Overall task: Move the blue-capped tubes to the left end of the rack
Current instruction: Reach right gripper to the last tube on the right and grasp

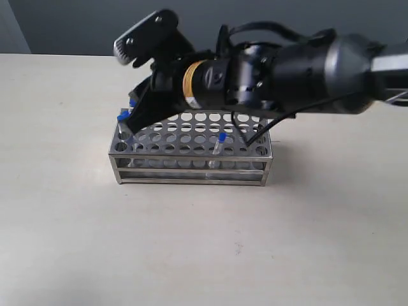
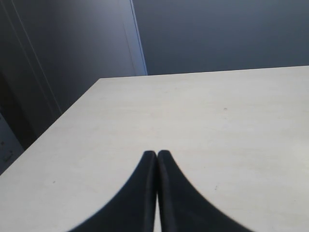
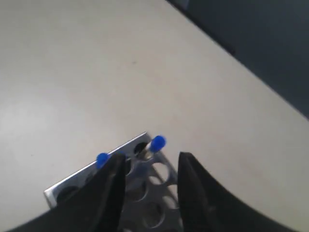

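A pale beige tabletop (image 1: 64, 242) is seen in front of a dark grey wall (image 1: 64, 25). A rectangular shiny stainless-steel rack (image 1: 191, 167), its top plate pierced with rows of round holes, is set near the middle of the tabletop.

Three thin clear blue-capped tubes are made out in the exterior view. Two are held in holes at the left end of the rack, one nearer (image 1: 122, 116) and one farther back (image 1: 132, 102). The third (image 1: 221, 137) is stood in the near row, right of centre and well apart from the others.

The black right gripper (image 1: 131, 121) is reached across from the right and is placed over the rack's left end, just beside the two tubes there. In its wrist view the right gripper (image 3: 152, 162) is shown with fingers spread. One blue cap (image 3: 102, 158) is seen at the tip of one finger and the other (image 3: 158, 142) just beyond the gap. Whether either finger is touching a tube cannot be told, as the view is blurred.

The left gripper (image 2: 157, 159) is shown only in its own wrist view, with fingers pressed together over bare tabletop and nothing held.
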